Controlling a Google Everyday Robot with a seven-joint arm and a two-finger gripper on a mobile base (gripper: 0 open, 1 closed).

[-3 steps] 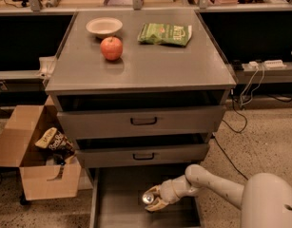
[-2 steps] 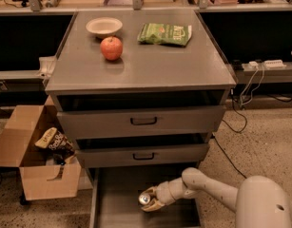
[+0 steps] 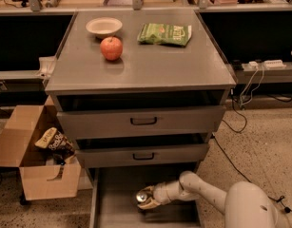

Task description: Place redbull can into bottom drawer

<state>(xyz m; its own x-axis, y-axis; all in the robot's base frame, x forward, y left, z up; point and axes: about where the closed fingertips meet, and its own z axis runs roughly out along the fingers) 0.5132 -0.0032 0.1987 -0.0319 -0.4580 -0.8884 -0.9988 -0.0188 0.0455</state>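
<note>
The can shows mostly as a round silver top, held nearly upright with that top turned up and to the left; its body is largely hidden by what holds it, so its colours cannot be made out. It sits inside the bottom drawer, a wide shallow grey tray pulled out at floor level, about mid-width and towards the front. Bare drawer floor lies open to the left of the can as far as the low left wall, and behind it back to the shadow under the middle drawer, whose front overhangs the rear of the tray. The top drawer juts out a little further above that. An open cardboard box stands on the floor just left of the cabinet. The gripper reaches in from the right on a pale arm, low over the tray, its fingers clenched round the can. On the cabinet top rest an apple, a bowl and a green snack bag.
</note>
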